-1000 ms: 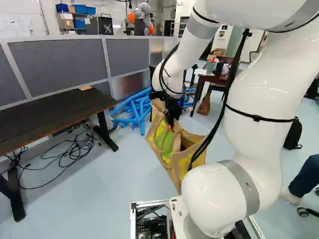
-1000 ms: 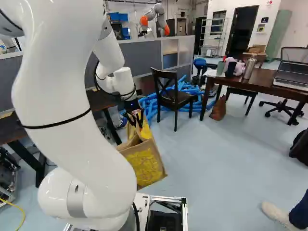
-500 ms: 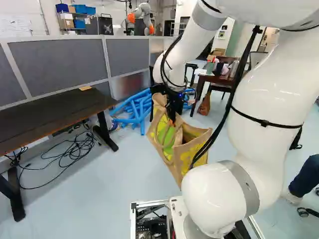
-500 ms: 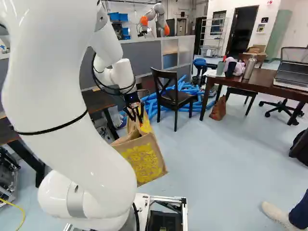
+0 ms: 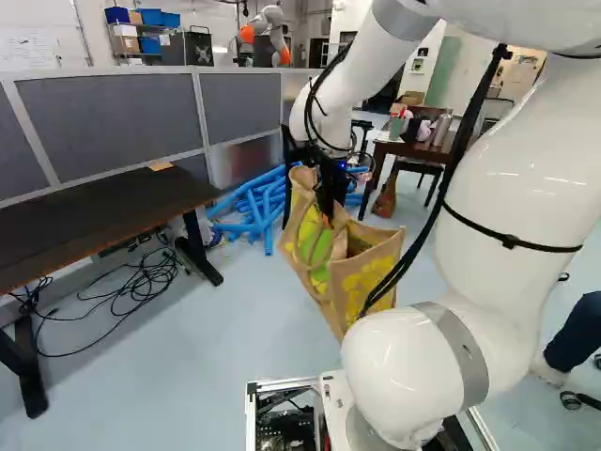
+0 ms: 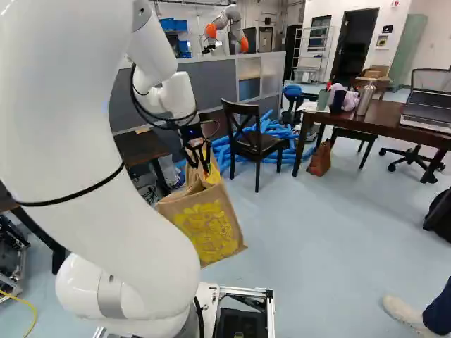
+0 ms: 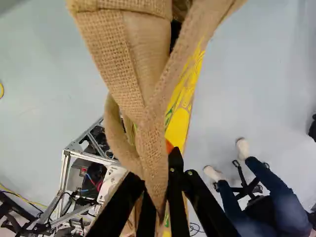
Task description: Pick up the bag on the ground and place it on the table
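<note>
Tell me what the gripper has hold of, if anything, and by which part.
The tan and yellow bag, by a handle strap, which runs pinched between the two fingers of the gripper.

The long, bulging arm (image 5: 507, 169) is finished in smooth, glossy white; the rounded lower joint (image 5: 399, 371) is ringed by a broad, flat grey band (image 5: 455, 348); the upper segment is encircled by a thin black strap (image 5: 554, 248), fastened with a small black buckle-like piece (image 5: 510, 241); a thick black cable (image 5: 437, 211) is run along the outside, and thinner black cables (image 6: 144, 116) are looped around the white wrist (image 6: 176, 98); the matt black, two-fingered end effector (image 6: 200, 167) is fitted with orange pads (image 7: 169, 146); the base is framed in silvery metal bars (image 7: 89, 156).
</note>
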Available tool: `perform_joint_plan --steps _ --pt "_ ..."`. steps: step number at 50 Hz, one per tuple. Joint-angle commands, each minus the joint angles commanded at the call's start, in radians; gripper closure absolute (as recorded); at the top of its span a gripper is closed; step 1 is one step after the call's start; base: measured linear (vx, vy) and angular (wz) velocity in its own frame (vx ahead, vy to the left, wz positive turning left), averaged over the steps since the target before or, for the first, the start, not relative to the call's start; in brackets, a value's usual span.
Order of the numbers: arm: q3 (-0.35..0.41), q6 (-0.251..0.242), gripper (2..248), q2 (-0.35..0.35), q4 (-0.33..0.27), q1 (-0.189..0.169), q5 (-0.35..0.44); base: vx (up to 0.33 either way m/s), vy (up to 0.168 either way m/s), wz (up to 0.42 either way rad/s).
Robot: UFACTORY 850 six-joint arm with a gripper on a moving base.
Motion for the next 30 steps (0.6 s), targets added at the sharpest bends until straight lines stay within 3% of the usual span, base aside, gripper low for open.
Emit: perform_joint_plan --steps 30 --pt "-0.060 0.000 226 0.053 0.000 -0.007 -0.118 0.000 0.000 0.000"
